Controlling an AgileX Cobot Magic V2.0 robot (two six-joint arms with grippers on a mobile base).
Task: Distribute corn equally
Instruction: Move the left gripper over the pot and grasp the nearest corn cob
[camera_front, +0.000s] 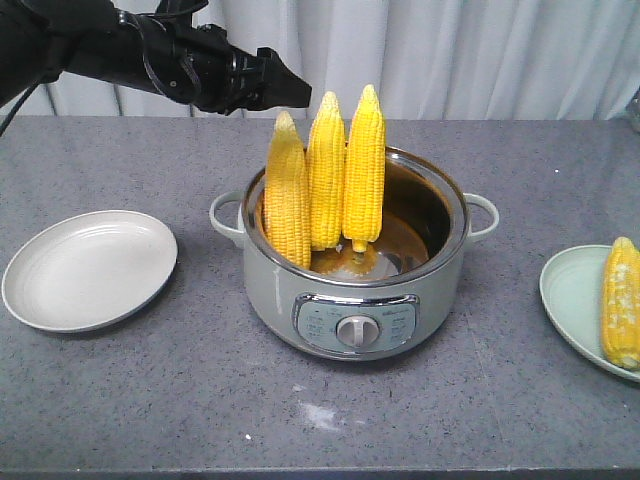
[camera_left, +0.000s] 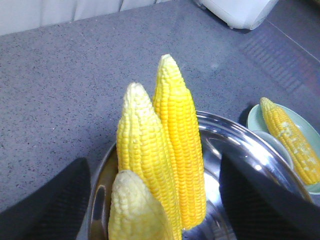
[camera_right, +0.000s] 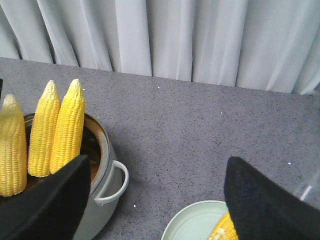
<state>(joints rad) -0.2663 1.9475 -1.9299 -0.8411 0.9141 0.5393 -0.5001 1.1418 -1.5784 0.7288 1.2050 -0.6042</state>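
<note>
Your left gripper (camera_front: 290, 92) is the one to use: it hangs just above and behind the tips of the three corn cobs (camera_front: 326, 170) standing in the pot (camera_front: 300, 300), with its fingers (camera_left: 55, 200) spread wide and nothing in them. In its wrist view the cobs rise straight ahead of the tool, between the two fingers, with the palest cob (camera_left: 132, 210) closest to it. Their long axes run near vertical, tips up, so I judge you need to bring the jaws down around a cob's upper part, then lift straight up clear of the rim. Your right gripper (camera_right: 160, 200), also wide and empty, hovers well off from the pot, over the green plate (camera_right: 192, 222) with its lone cob (camera_front: 622, 300). The bare white plate (camera_front: 90, 270) lies below the left gripper on its outer side, well apart
</note>
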